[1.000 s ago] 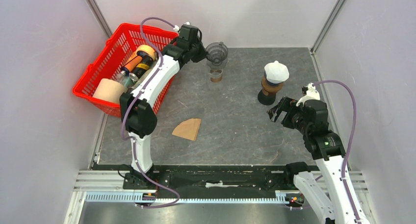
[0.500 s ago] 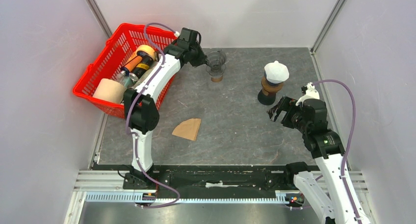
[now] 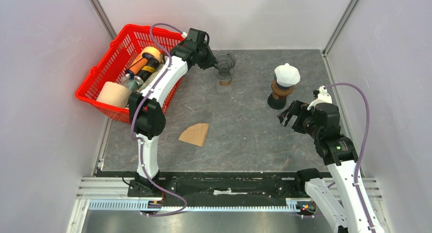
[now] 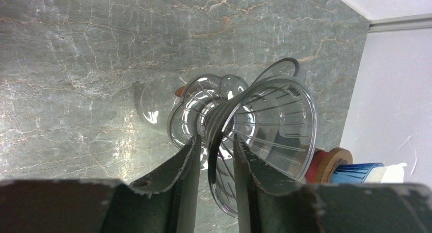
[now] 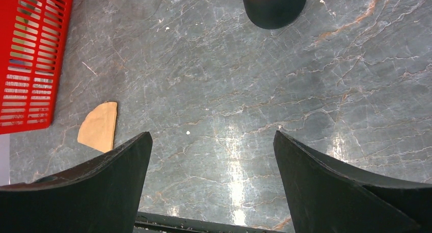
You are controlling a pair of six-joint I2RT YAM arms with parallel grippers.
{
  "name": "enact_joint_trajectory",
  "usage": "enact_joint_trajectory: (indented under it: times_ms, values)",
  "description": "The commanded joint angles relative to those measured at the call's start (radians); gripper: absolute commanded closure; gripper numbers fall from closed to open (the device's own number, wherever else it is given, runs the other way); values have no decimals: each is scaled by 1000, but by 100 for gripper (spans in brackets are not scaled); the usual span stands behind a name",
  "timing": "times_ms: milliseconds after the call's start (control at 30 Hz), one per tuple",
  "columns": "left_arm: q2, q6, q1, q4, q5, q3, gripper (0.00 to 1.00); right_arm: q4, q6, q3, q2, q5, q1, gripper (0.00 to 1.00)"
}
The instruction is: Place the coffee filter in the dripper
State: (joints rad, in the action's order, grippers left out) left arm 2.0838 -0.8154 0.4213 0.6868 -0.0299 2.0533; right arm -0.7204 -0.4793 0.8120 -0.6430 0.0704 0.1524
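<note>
My right wrist view cuts the black round base [image 5: 275, 6] at its top edge and the red plastic basket [image 5: 30, 54] at its left. In my left wrist view, dark fingers [image 4: 178, 177] hide part of the rim of the clear ribbed plastic dripper [image 4: 275, 126].

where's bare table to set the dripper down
Free: the middle stretch bordered by the coffee filter, dripper and white-capped container, and the near-right patch under the open right end effector. Crowded: the back-left corner, with the red basket and left end effector.
</note>
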Motion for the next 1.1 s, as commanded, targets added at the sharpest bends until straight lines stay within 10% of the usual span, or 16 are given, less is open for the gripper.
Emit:
enact_joint_trajectory:
  times_ms: [0,267,667,1067]
  values:
    - [-20,-4,-1,-1,-18,52,61,21,-5,0,2,-16,-2,3]
    - [-80,23,0,-1,-54,64,15,21,-11,1,3,-34,-3,3]
    - [-400,143,92,-1,123,-193,10,19,-20,9,-19,-20,-3,3]
    - [-993,3,198,-77,314,-1018,9,50,-15,1,-56,101,-2,3]
